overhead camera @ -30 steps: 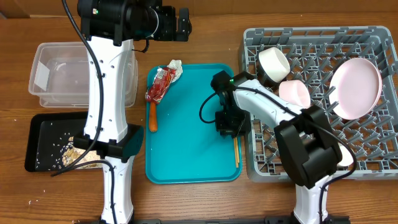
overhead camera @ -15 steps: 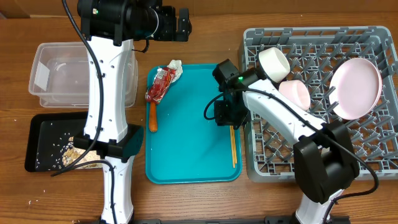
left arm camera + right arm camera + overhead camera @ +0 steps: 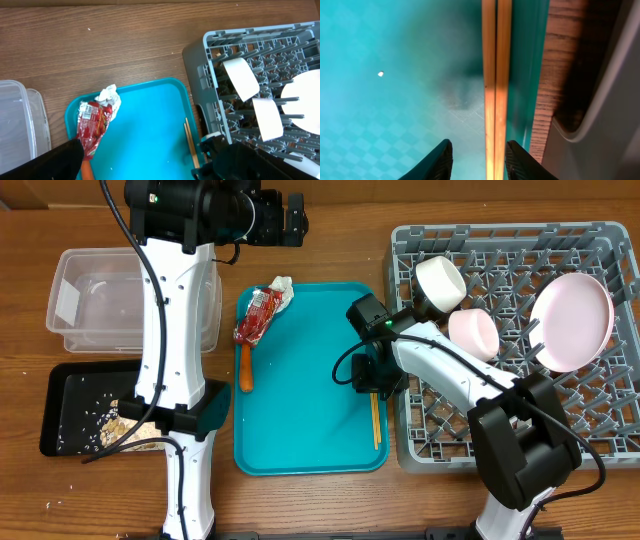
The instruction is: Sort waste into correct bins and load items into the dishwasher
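My right end effector straddles the chopsticks, half open, low over the tray, ready to pinch.

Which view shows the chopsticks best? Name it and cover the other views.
Right wrist: the chopsticks cross the whole frame, side by side along the teal tray's right edge. Overhead shows a thin line, its top under the right gripper. Left wrist shows only a small, distant stretch.

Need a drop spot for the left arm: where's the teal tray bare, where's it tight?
Bare: centre and lower half of the teal tray, between carrot stick and chopsticks. Tight: top-left corner, with red wrapper and napkin; right edge, where the right gripper straddles the chopsticks beside the rack.
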